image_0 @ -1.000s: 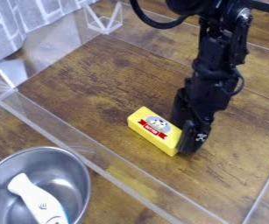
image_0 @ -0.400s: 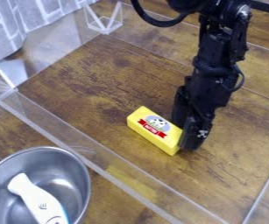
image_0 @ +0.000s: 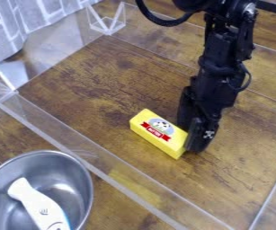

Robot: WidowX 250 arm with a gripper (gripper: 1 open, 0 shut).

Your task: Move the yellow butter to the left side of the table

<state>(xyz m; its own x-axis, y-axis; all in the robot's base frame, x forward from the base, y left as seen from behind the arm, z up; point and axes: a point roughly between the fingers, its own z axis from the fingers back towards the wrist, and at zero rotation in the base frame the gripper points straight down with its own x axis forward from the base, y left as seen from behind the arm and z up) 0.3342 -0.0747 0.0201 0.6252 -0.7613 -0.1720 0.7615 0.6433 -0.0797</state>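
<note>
The yellow butter [image_0: 159,133], a small bright yellow box with a red-and-white label and a round white picture on its top, was seen lying flat on the dark brown wood-grain table [image_0: 116,81], near the front clear acrylic wall [image_0: 68,135]. Its long side was set diagonally, running from upper left to lower right in the camera view.

The black gripper [image_0: 198,137] was pointed steeply down at the right end of the box, its tip low over the tabletop and just beside the box, if not touching it. The jaws were held as far apart as they go, though the gap itself could hardly be made out against the dark fingers. No clamping on the box was visible; the box rested on the wood.

Outside the acrylic wall, at the lower left, a round shiny steel bowl [image_0: 56,175] was placed, and a white spoon-like utensil [image_0: 34,202] was lying in it. A white cloth [image_0: 14,31] was seen at the upper left.
</note>
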